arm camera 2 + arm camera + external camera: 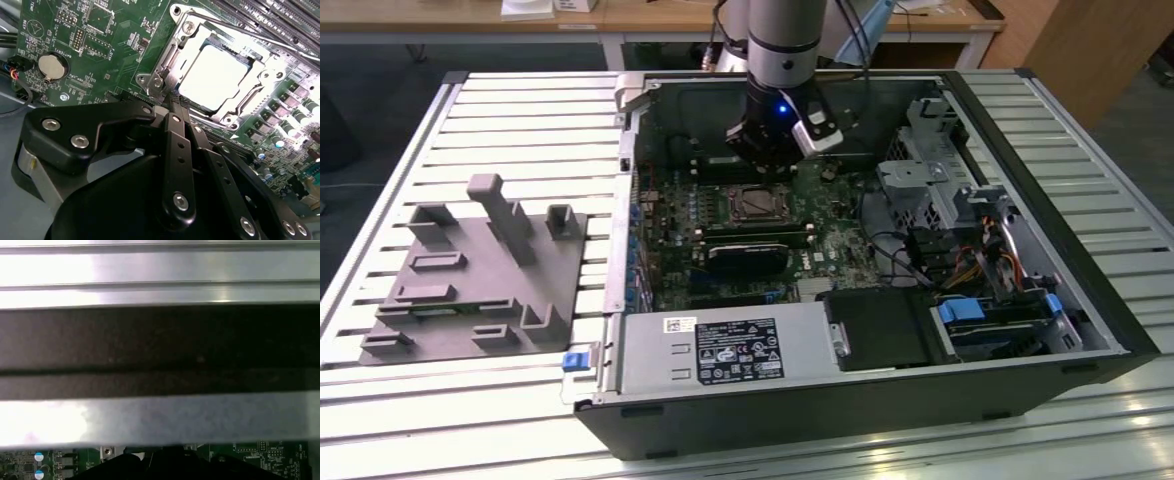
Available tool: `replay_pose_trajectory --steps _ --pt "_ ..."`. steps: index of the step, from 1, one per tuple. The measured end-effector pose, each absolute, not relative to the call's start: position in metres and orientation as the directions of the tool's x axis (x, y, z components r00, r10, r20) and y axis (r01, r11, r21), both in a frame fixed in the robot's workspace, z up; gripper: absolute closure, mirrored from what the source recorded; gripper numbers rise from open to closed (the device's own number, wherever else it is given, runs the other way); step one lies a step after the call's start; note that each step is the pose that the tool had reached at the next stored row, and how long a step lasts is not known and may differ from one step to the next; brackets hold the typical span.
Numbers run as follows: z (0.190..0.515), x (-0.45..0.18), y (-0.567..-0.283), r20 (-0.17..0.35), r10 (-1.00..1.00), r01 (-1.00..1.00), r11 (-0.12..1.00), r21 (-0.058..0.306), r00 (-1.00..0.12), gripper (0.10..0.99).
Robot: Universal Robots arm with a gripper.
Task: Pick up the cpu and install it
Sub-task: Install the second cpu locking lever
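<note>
Cpu [215,77] already seated in socket [165,65]; gripper [177,102] just beside it, fingers together, holding nothing; install mostly done.

Fingers [176,107]: in the second wrist view the gripper's own black links cover the pads, so contact with anything cannot be told. Socket frame [220,75] beyond the fingers: its near edge is masked by them. Cpu [215,75]: top glared to white, surface detail lost.

Exterior view: the arm's wrist hides the gripper [767,160] tips. Tabletop [520,110] cut off at the picture's edges.

First wrist view: blurred bands, a strip of motherboard [260,455] cut by the edge.
</note>
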State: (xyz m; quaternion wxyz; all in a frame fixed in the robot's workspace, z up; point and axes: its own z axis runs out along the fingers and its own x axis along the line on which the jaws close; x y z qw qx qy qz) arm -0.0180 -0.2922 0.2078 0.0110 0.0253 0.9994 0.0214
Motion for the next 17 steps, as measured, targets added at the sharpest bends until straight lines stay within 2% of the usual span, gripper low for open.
replay_pose_trajectory --steps 11,17 --pt "0.243 -0.018 -0.293 -0.021 0.051 0.05 0.998 0.043 -0.998 0.98" --pt "0.244 -0.018 -0.303 -0.021 0.051 0.05 0.998 0.043 -0.998 0.98"
